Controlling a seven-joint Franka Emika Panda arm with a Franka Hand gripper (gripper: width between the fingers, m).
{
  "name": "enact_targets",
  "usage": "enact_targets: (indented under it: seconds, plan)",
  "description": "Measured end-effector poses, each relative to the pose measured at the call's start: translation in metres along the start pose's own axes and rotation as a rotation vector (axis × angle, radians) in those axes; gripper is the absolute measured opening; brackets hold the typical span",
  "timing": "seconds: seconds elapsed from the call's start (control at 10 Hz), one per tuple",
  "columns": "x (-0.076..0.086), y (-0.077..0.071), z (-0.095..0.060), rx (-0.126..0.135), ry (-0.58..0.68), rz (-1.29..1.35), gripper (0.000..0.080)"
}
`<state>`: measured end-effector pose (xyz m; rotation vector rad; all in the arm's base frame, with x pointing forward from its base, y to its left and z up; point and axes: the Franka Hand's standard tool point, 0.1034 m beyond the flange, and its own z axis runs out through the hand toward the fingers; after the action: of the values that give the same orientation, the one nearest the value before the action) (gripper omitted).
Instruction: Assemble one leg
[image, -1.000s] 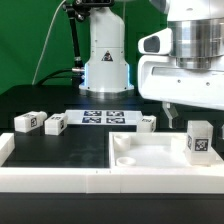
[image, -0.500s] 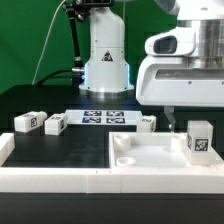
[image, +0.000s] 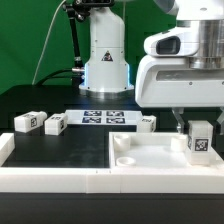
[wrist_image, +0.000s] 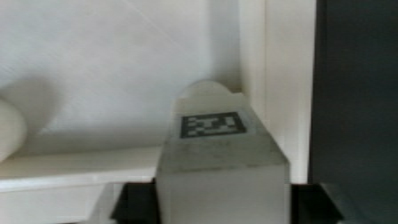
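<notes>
Nearest us, at the worktop's front right corner, the leg (image: 199, 140) stands upright in the white tray piece (image: 150, 155). Our gripper (image: 189, 120) has been closing around it over the last second; we cannot tell whether it grips yet. Farther back lie three spare legs (image: 27, 122) and the marker board (image: 104, 117).

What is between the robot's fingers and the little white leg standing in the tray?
Nothing. In the exterior view the gripper hangs right above the standing leg in the tray, with no object between them.
</notes>
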<state>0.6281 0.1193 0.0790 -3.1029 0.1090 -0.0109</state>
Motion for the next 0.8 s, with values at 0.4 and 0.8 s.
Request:
enact_targets:
  seconds: [0.4,0.8]
  plan:
    - [0.0005,0.0012,0.0006,0.011,-0.001,0.335,0.0291]
    - [0.0005,0.0031,0.0015,0.019,-0.005,0.820,0.0292]
